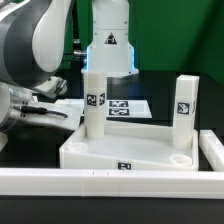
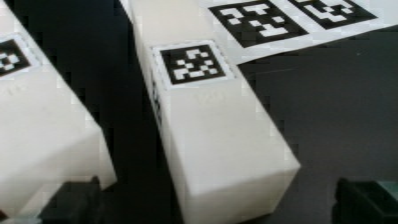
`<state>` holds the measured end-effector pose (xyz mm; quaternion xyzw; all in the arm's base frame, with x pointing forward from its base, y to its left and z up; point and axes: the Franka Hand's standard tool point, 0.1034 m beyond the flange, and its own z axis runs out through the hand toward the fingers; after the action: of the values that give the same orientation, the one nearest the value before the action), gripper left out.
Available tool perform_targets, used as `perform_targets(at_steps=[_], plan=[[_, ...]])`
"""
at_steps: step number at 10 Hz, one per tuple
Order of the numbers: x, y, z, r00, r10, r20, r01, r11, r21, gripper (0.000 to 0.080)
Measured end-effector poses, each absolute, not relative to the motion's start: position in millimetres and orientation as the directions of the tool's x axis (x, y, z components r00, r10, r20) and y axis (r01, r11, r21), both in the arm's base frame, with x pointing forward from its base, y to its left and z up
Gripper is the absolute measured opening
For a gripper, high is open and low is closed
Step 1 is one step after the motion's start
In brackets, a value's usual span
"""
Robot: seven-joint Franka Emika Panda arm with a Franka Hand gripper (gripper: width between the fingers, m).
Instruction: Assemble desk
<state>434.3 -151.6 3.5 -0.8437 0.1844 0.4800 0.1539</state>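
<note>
Not all tabletop edges meet border rails [image 1: 100, 181]; legs [image 1: 94, 100] upright.

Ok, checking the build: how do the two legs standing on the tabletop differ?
The first leg stands at the tabletop corner on the exterior view's left, the second leg at its right. The arm is close beside the first leg, far from the second leg. Both are white, upright, tagged.

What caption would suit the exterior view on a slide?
Two legs stand upright on the tabletop; the gripper hovers beside one.
</note>
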Motion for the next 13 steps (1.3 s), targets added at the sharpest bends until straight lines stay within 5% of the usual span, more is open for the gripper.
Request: perform_targets(at_steps=[3,5,6,7,13], plan=[[432.4,-150.2,3.0,0.470,-0.164,-0.867,-0.459,-0.885,-0.082,0.0649],[432.3,-150.4,3.0,0.470,-0.164,-0.867,-0.459,-0.884,-0.082,0.0411],[432.2,-150.7,3.1,0.470,-0.164,-0.867,-0.460,-0.884,-0.082,0.0411],[432.1,-151.0,3.2,0.470,-0.164,-0.867,-0.460,-0.884,-0.082,0.0291],[436.9,-156.7,6.1,0.483,-0.160,-0.861,-0.458,-0.884,-0.093,0.0291]])
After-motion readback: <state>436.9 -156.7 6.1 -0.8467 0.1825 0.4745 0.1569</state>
